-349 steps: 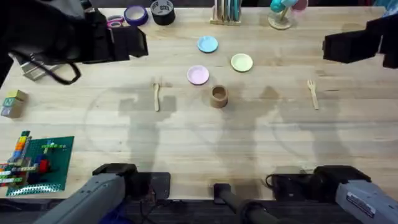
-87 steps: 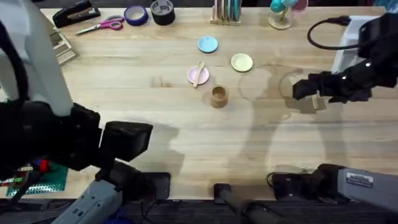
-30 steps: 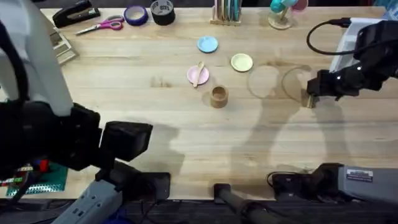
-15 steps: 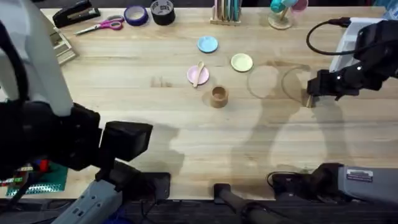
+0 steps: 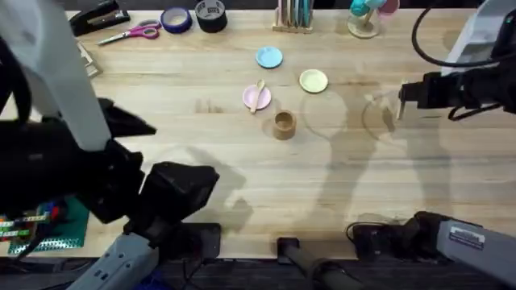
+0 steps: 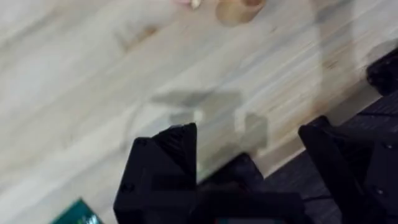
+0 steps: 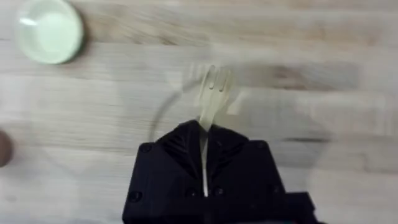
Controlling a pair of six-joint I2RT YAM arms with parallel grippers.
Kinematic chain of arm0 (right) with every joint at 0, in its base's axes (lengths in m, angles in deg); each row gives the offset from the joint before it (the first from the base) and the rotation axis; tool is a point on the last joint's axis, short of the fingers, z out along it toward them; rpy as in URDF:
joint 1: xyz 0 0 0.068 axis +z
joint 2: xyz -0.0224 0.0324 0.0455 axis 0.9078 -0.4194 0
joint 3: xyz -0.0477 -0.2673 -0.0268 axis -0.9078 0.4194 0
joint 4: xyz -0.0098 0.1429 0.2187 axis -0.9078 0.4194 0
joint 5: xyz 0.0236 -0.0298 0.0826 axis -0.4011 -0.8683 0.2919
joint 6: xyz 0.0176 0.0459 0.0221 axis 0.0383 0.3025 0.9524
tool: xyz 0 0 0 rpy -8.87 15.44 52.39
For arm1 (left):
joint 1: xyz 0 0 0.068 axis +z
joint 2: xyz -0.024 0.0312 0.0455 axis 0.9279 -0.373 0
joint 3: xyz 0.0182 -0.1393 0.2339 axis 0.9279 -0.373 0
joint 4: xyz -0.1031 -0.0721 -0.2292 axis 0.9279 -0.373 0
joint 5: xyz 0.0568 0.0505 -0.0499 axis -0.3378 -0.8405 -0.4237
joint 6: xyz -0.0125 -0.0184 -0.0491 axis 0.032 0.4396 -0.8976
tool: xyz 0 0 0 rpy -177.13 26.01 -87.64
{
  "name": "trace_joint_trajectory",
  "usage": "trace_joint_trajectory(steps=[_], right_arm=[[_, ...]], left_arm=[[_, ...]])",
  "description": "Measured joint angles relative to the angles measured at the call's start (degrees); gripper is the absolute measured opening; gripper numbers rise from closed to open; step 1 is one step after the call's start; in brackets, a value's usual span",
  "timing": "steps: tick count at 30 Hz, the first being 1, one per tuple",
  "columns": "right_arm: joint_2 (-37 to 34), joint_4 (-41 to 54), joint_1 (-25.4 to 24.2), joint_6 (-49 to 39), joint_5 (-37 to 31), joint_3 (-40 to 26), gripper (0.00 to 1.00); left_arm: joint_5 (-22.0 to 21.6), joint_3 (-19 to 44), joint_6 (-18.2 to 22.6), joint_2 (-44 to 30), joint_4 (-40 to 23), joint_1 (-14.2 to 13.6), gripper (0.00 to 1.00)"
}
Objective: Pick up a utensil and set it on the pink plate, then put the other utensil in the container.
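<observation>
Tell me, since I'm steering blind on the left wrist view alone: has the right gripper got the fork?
Observer: Yes. The right gripper is shut on the wooden fork, tines pointing away from it.
Operator: Is the spoon placed?
Observer: The wooden spoon lies on the pink plate, its end sticking out past the rim.
Operator: Where is the cup from there?
Observer: The brown cup stands just in front of that plate, well to the left of the right gripper.
</observation>
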Motion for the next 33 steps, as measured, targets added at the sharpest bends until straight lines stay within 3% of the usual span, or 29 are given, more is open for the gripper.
trace_joint_trajectory(steps=[10, 17, 33], right_arm=[[3.25, -0.58, 0.00, -4.12, 16.56, 0.00, 0.030], [3.39, -1.98, 1.79, -6.99, 27.59, -0.02, 0.030], [3.38, -10.24, 22.79, -11.70, 26.19, -0.02, 0.030]], left_arm=[[7.05, 0.00, 8.59, 0.00, 5.54, 0.00, 0.994], [8.14, 0.00, 10.83, 0.00, 5.51, 0.00, 0.995], [8.72, 0.00, 11.60, 0.00, 4.96, 0.00, 0.995]])
